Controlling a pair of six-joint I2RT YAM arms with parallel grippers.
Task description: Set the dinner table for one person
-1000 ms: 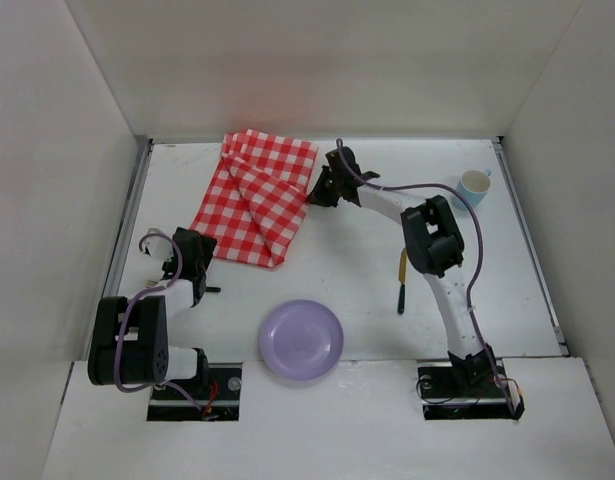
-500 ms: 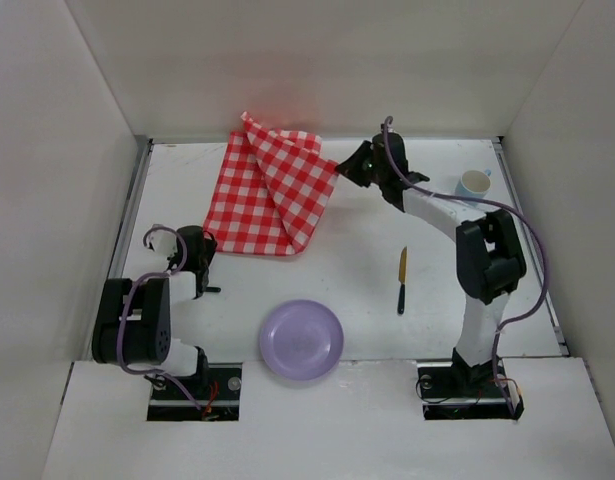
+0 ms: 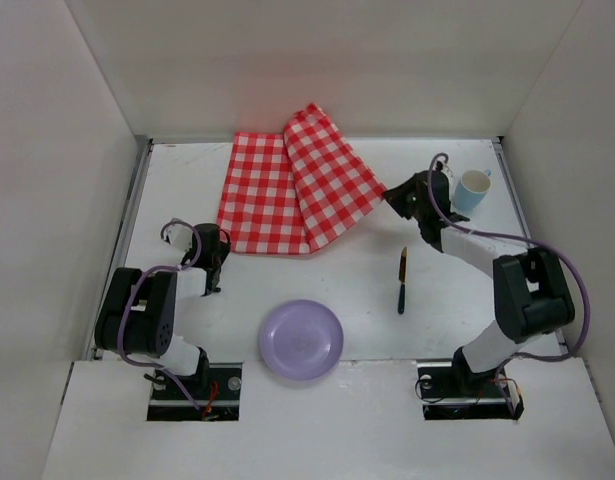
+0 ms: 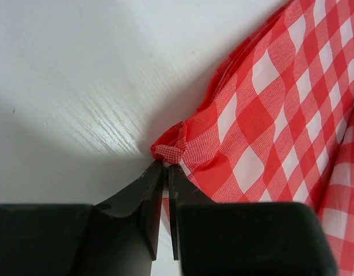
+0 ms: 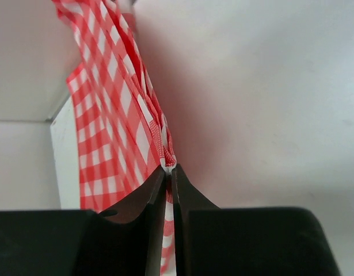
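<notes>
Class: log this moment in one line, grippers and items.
left gripper: shut on cloth corner | right gripper: shut on raised cloth edge | plate, knife, cup: on table

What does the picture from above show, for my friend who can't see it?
Two robot arms hold a red-and-white checked cloth over a white table: the left gripper pinches its near-left corner, and the right gripper holds its right corner raised. A purple plate, a knife and a blue cup sit nearby.
</notes>
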